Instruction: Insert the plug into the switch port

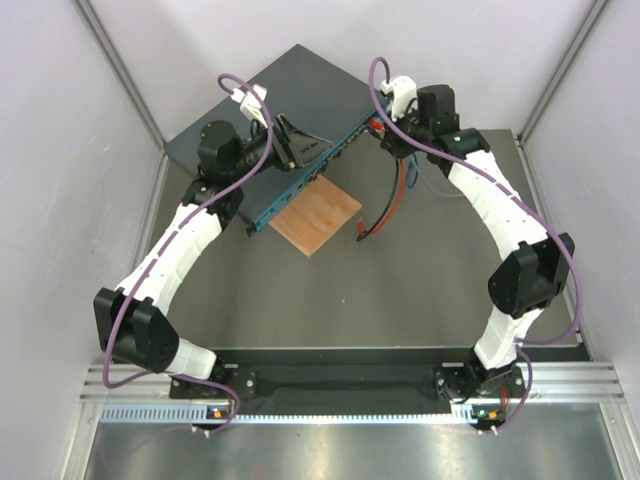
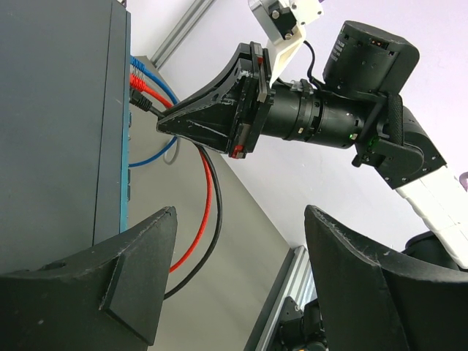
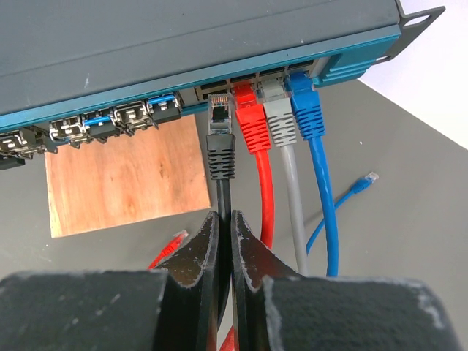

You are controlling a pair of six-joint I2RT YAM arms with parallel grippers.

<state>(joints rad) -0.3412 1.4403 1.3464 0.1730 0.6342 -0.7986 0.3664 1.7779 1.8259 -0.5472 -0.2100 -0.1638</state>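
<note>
The right gripper (image 3: pixel 225 219) pinches the black cable (image 3: pixel 222 194) behind its plug (image 3: pixel 221 142) at the flat slate-grey metal switch (image 3: pixel 183 44); the left gripper (image 2: pixel 240 219) gapes wide, empty.

Grey table (image 1: pixel 420 290) bears switch (image 1: pixel 290 85); wooden board (image 1: pixel 318 218); loose cables (image 1: pixel 383 215).

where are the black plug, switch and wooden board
black plug (image 3: pixel 221 155), right wrist view, its ribbed boot
switch (image 3: pixel 183 44), right wrist view, grey flat face
wooden board (image 3: pixel 124 175), right wrist view, its middle
</note>
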